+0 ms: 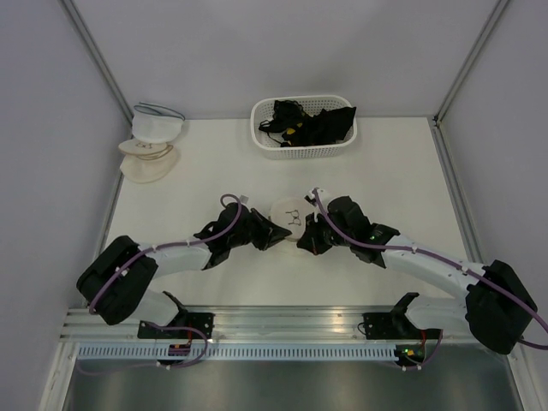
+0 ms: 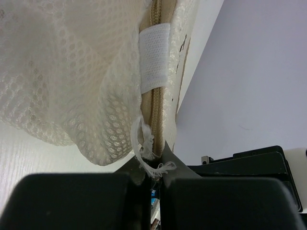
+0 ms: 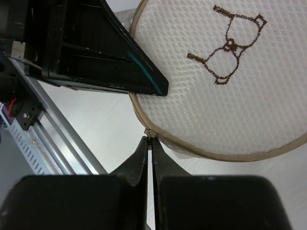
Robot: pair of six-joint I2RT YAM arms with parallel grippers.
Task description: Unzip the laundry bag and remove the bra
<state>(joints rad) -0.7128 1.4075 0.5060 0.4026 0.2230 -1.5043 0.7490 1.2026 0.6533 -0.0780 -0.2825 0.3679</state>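
The bag [image 1: 288, 214] lies mid-frame on the surface [image 1: 214, 171], embroidered side up, between both claws. The left claw [image 2: 154, 175] is pinched tight on frayed fabric at the bag's zip seam. The right claw [image 3: 150, 146] is closed on the small zip pull [image 3: 148, 136] at the rim's lower left.
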